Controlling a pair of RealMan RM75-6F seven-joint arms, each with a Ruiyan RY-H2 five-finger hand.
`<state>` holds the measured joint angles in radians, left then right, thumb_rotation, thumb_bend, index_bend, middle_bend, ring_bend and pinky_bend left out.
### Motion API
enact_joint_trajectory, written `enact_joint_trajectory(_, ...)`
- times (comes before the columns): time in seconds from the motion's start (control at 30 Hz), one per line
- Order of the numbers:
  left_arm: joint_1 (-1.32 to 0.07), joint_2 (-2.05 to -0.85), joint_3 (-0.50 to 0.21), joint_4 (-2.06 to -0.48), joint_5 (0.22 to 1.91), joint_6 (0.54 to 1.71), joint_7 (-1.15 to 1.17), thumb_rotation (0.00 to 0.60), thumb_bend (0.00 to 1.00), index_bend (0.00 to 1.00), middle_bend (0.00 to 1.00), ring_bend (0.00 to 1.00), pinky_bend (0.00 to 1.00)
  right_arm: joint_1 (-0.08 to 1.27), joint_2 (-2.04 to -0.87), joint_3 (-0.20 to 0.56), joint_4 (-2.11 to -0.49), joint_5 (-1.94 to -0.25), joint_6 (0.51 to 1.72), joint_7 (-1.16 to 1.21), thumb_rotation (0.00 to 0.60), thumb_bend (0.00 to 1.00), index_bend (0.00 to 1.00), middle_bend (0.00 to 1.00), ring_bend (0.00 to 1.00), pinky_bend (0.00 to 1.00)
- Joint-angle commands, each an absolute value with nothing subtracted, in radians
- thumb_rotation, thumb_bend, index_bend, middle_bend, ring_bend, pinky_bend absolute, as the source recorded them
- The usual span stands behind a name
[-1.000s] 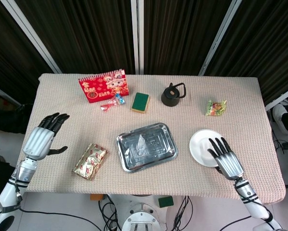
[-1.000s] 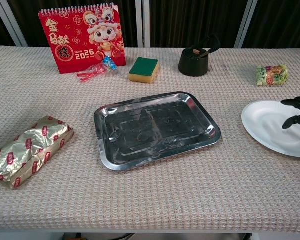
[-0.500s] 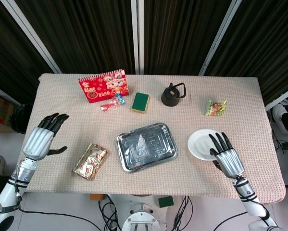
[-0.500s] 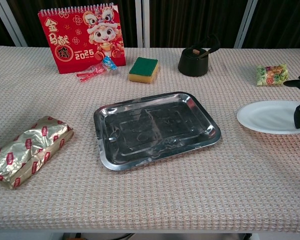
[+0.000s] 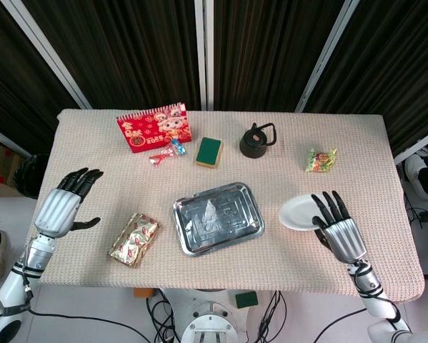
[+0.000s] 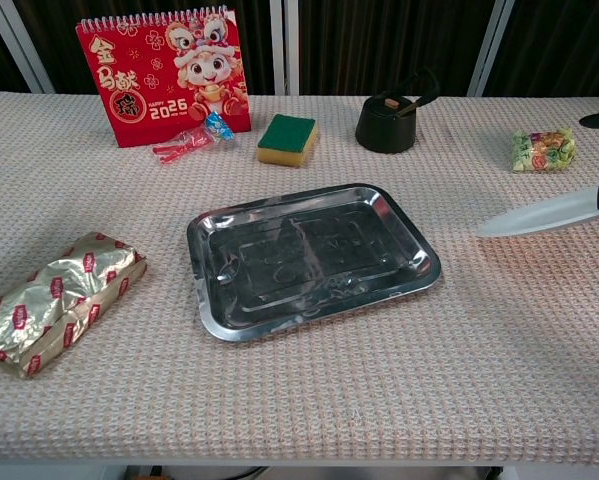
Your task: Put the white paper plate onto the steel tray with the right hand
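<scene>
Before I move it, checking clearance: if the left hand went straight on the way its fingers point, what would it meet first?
Probably nothing: the left hand points toward the far-left table edge; depth is unclear.

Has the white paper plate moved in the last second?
Yes. The white paper plate, held by the right hand, has lifted and tilted, edging toward the steel tray.

Worktop [image 5: 385, 157] cloth: beige waffle weave, matt, rough. White paper plate [image 6: 549, 213] in the right hand [image 5: 338, 229]: thin matt paper, smooth. Steel tray [image 6: 309, 258] well to that hand's left: polished metal, mirror-glossy, embossed floor. Hand backs silver, satin; fingers [image 5: 326, 207] black, matt. Gold packet [image 6: 54, 300] by the left hand [image 5: 62, 206]: crinkled glossy foil. Black kettle [image 5: 256, 141]: dull, cast-looking. Sponge [image 6: 286, 138]: rough green pad on yellow foam.
</scene>
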<state>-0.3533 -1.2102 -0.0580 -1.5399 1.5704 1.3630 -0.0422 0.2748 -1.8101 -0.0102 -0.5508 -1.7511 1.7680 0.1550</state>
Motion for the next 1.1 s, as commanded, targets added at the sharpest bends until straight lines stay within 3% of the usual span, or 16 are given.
enact_joint_trajectory(0.03, -0.352, -1.21, -0.058, -1.538, 1.571, 1.365, -0.045, 0.6, 0.05, 0.1, 0.12, 0.07, 0.15, 0.303, -1.808, 0.002, -0.545, -1.765, 1.809, 0.157, 0.6, 0.5, 0.92, 0.1, 0.0, 0.0)
enact_joint_trajectory(0.3, -0.337, -1.201, -0.058, -1.526, 1.558, 1.376, -0.06, 0.6, 0.05, 0.1, 0.12, 0.07, 0.15, 0.425, -1.8, 0.006, -0.627, -1.832, 1.839, 0.112, 0.6, 0.51, 0.96, 0.11, 0.0, 0.0)
enact_joint_trajectory(0.57, -0.322, -1.196, -0.06, -1.503, 1.539, 1.383, -0.078, 0.6, 0.05, 0.1, 0.12, 0.07, 0.15, 0.595, -1.864, 0.014, -0.677, -1.905, 1.774, 0.073, 0.6, 0.51, 0.98, 0.11, 0.0, 0.0)
enact_joint_trajectory(0.83, -0.314, -1.195, -0.058, -1.481, 1.528, 1.377, -0.094, 0.6, 0.05, 0.1, 0.12, 0.07, 0.15, 0.725, -2.017, 0.022, -0.503, -1.904, 1.672, 0.133, 0.6, 0.5, 0.99, 0.11, 0.0, 0.0)
enact_joint_trajectory(1.1, -0.31, -1.196, -0.061, -1.456, 1.517, 1.369, -0.124, 0.6, 0.05, 0.1, 0.12, 0.07, 0.15, 0.778, -2.13, 0.032, -0.343, -1.861, 1.661, 0.213, 0.6, 0.51, 1.0, 0.11, 0.0, 0.0)
